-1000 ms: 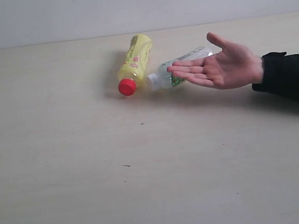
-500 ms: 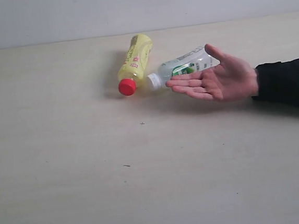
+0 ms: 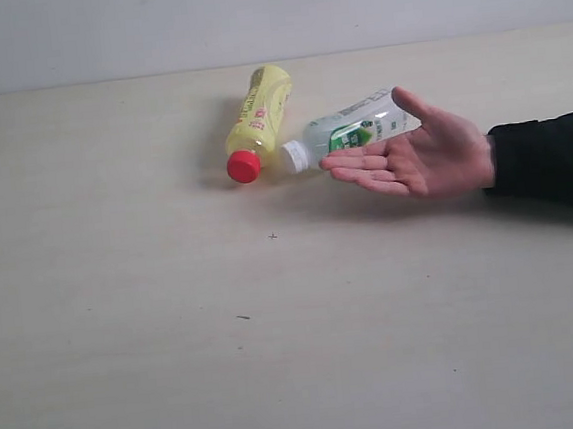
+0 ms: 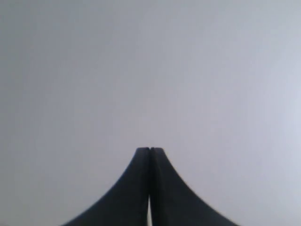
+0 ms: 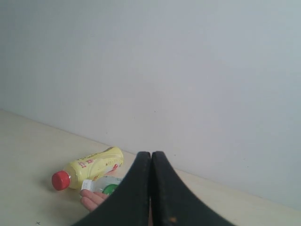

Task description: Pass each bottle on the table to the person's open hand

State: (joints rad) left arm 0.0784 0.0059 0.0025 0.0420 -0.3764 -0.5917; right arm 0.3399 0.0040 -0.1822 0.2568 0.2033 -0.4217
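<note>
A yellow bottle [image 3: 259, 119] with a red cap lies on its side on the pale table [image 3: 177, 334], cap toward the camera. Right beside it lies a small clear bottle [image 3: 351, 126] with a green label and white cap. The person's open hand [image 3: 417, 153] reaches in from the right, palm up, just in front of the clear bottle and partly covering it. Neither gripper shows in the exterior view. My left gripper [image 4: 150, 149] is shut, facing a blank grey wall. My right gripper [image 5: 151, 153] is shut and empty, with the yellow bottle [image 5: 89, 172], the clear bottle [image 5: 103, 184] and the hand's fingertips [image 5: 91, 199] beyond it.
A grey wall [image 3: 269, 15] runs along the table's far edge. The person's black sleeve [image 3: 553, 161] lies over the right side of the table. A few small dark specks [image 3: 242, 318] mark the table top.
The open hand has dropped lower and drawn a little to the left, uncovering more of the clear bottle. The bottles and my right gripper have not moved, but my left gripper has risen and turned.
</note>
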